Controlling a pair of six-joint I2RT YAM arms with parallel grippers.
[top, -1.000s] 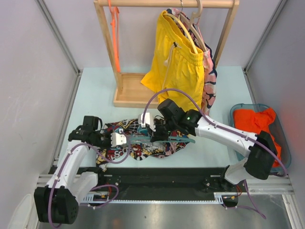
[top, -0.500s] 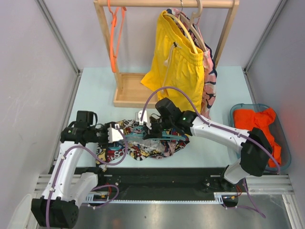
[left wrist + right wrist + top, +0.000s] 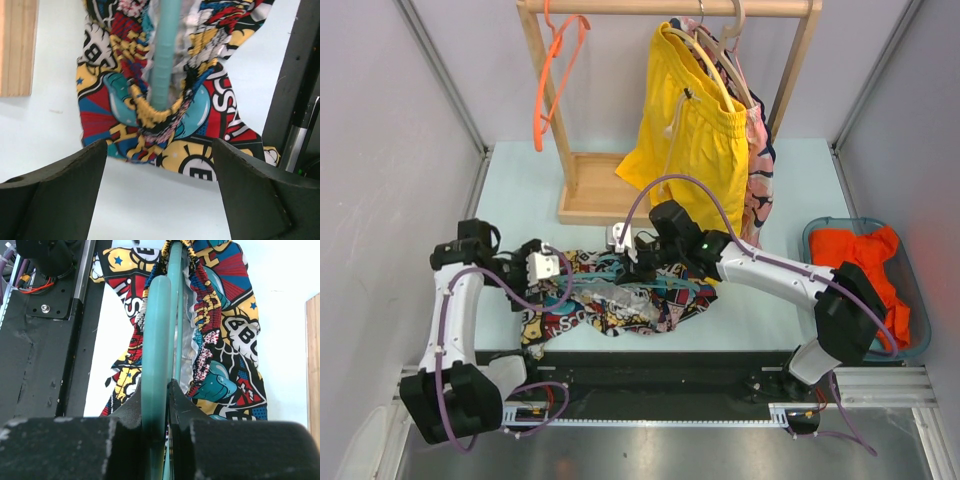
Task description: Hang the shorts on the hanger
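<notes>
Where right pincer (image 3: 156, 392) closes, hanger (image 3: 157, 325) sits

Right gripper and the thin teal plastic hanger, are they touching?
Touching. The right wrist view shows the right gripper with its jaws shut on the thin teal plastic hanger, with no gap on either side.
</notes>
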